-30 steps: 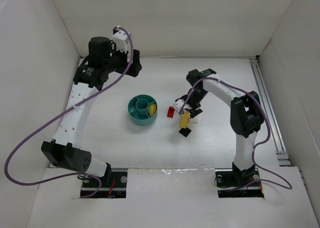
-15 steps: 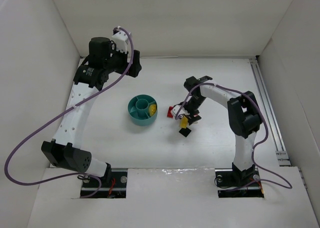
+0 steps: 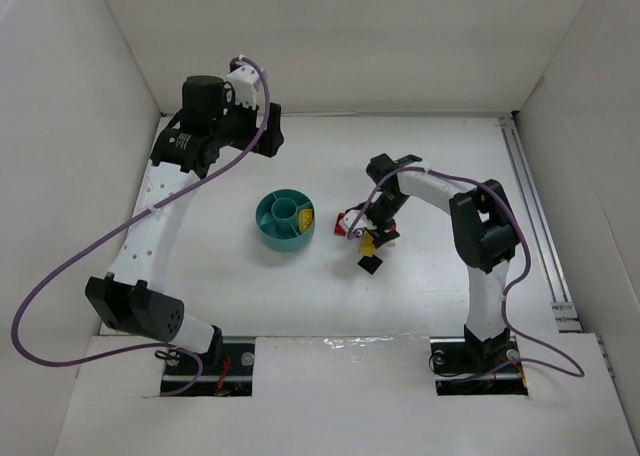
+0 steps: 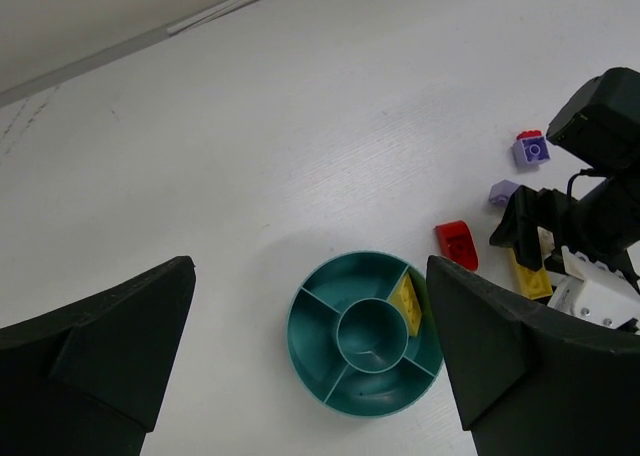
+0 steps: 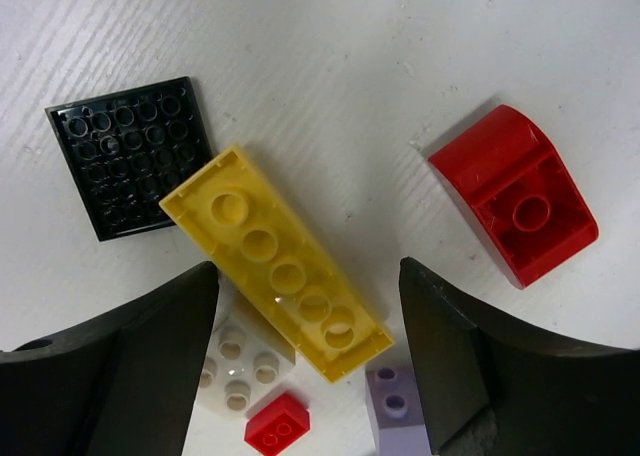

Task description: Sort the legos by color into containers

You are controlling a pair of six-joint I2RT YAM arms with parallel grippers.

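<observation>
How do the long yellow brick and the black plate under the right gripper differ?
Colour: the yellow brick is bright yellow, while the black plate is black.
Shape: the yellow brick is long and narrow; the black plate is square.
Place: the yellow brick runs between the fingers of the open right gripper; the black plate lies outside them.
Tilt: only the black plate lies flat on the table; the yellow brick is tilted.

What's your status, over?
Left claw open, above teal dish. Right claw open, straddling long yellow brick. Small yellow brick in dish. Black plate, white brick crowd it.
</observation>
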